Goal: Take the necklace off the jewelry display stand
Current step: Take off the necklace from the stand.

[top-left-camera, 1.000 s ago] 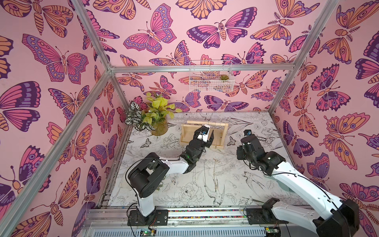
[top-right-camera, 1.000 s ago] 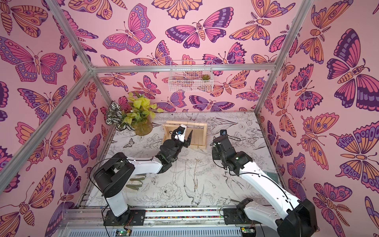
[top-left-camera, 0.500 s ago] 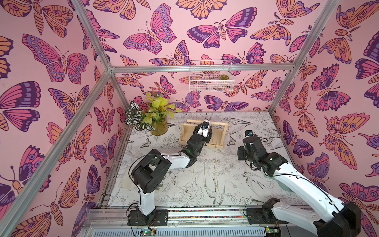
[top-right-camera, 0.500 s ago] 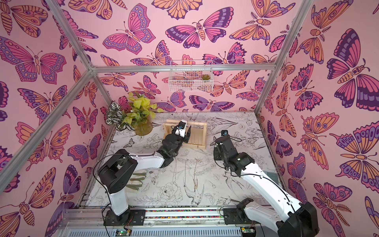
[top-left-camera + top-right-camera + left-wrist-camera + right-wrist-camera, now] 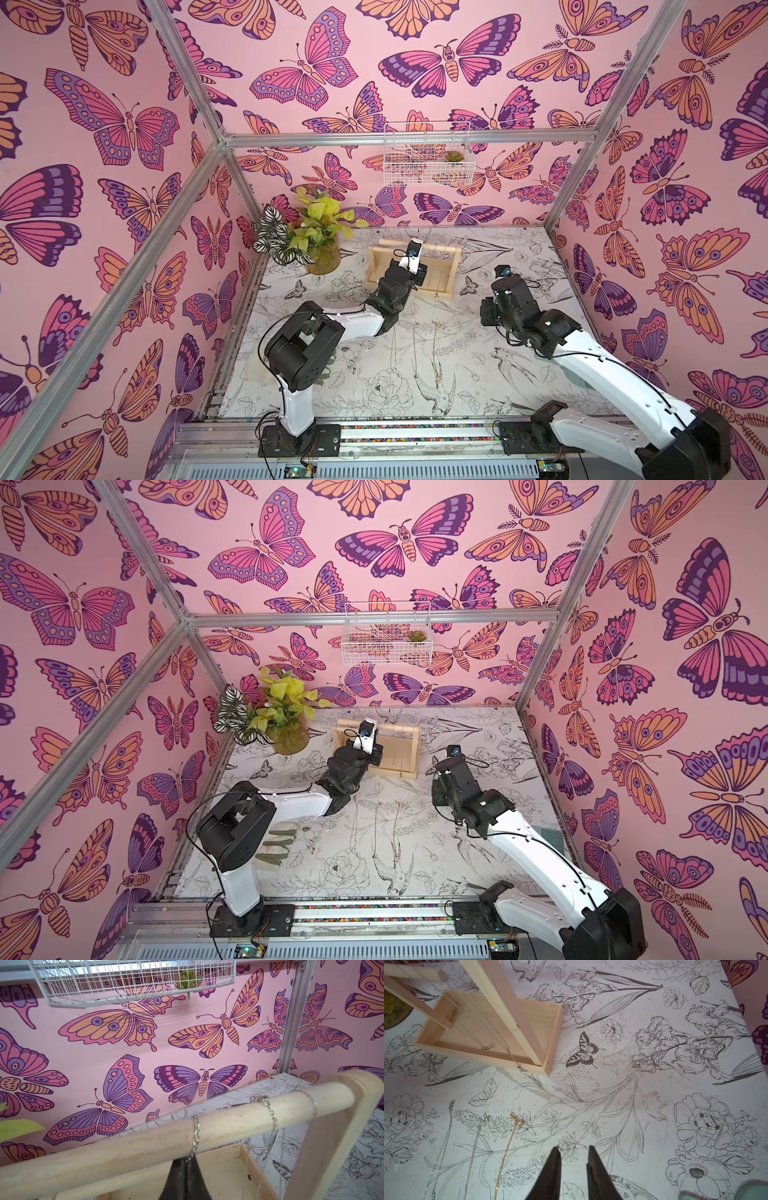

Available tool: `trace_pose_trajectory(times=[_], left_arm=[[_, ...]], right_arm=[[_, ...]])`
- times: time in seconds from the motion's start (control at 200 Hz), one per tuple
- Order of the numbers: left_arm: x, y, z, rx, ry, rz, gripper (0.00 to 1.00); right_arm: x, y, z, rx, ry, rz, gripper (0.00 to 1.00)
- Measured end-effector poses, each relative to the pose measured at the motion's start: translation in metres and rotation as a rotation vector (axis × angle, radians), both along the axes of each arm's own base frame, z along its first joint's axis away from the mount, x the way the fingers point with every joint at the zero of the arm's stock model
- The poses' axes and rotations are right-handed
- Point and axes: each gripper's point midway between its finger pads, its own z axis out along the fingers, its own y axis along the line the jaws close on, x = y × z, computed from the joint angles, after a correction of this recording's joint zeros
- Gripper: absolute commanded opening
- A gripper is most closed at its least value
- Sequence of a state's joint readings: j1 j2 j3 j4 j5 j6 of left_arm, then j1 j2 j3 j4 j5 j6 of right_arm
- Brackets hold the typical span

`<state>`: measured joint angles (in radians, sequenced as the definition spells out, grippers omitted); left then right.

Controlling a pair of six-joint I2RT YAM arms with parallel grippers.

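STEP: grasp made, lift-off not yet done | LEFT TOOL: jaws shut, pinching the necklace where it hangs just above the tool, draped over the bar of the stand | NEXT: likely draw it up and over the bar, clear of 2 neighbouring chains | RIGHT TOOL: slightly open, empty, over the table

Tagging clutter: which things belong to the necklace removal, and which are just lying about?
In the job: jewelry display stand, silver necklace on its crossbar, left end effector shut on it.
Lying about: potted plants, wire basket, gold necklace on the table.
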<state>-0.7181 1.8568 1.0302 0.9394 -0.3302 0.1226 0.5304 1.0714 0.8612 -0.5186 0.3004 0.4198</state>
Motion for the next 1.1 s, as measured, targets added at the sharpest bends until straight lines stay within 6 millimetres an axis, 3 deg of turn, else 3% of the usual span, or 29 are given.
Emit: trace_pose_trajectory(times=[0.25, 0.461, 0.776, 0.991, 1.101], left_arm=[[-0.001, 0.01, 0.002, 0.014, 0.015, 0.013, 0.0], [0.008, 0.04, 0.005, 0.034, 0.042, 0.067, 0.0], [0.015, 0.077, 0.037, 0.01, 0.014, 0.117, 0.0], [0.018, 0.083, 0.028, 0.032, 0.045, 0.12, 0.0], [0.027, 0.103, 0.019, 0.048, 0.084, 0.158, 0.0]], right_arm=[[-0.001, 0.001, -0.001, 0.005, 0.004, 0.004, 0.27], [-0.001, 0.002, -0.001, 0.01, 0.007, 0.009, 0.27], [-0.001, 0.006, -0.002, 0.023, 0.012, 0.022, 0.27], [-0.001, 0.01, -0.007, 0.03, 0.033, 0.037, 0.27], [-0.001, 0.011, -0.007, 0.032, 0.034, 0.04, 0.27]])
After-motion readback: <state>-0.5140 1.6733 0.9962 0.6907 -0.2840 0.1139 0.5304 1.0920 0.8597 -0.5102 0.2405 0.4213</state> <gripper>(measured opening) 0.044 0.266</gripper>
